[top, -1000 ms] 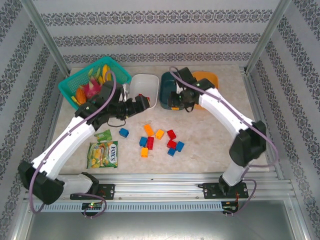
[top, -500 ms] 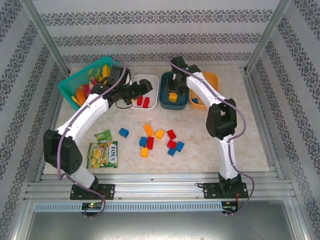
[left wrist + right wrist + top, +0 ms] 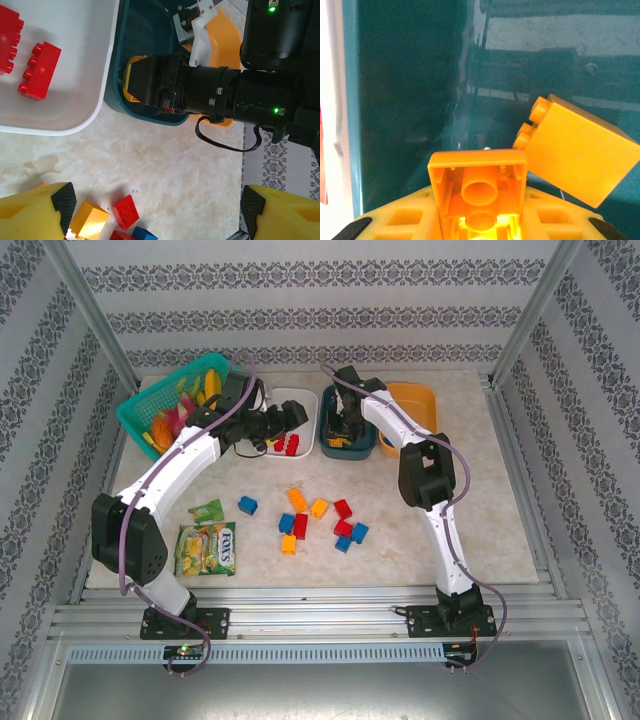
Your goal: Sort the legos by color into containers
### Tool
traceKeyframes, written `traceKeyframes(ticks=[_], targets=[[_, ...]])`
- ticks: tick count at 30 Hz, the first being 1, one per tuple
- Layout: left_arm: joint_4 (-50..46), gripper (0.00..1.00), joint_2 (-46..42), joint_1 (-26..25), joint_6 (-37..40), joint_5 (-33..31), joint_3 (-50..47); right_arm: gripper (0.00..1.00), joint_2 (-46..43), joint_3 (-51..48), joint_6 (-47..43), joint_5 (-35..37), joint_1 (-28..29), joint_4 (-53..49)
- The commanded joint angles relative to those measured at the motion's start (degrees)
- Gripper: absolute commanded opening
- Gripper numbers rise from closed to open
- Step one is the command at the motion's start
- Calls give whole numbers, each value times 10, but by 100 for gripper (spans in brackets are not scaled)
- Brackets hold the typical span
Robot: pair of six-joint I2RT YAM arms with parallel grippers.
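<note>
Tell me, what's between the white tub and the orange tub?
The dark teal tub sits between them, seen in the top view.

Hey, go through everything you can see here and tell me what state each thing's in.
Left gripper: open, empty.
Right gripper: shut on the held brick.
White tub: holds two red bricks.
Teal tub: one loose yellow brick lying inside.
Orange tub: upright, contents partly hidden.
Loose legos: unsorted on the table.
</note>
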Motion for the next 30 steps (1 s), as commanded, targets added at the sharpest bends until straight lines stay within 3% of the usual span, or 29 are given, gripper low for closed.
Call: traceKeyframes(ticks=[1, 8, 18, 30], targets=[[17, 88, -9, -1, 17, 6, -14, 39, 20, 32, -9, -14, -7, -24], [9, 88, -25, -2, 18, 1, -28, 58, 27, 61, -19, -7, -6, -48], [-33, 87, -91, -10, 27, -30, -45, 57, -113, 45, -22, 44, -1, -43], [-107, 88, -210, -35, 79, -27, -133, 58, -466, -372, 61, 90, 33, 81]])
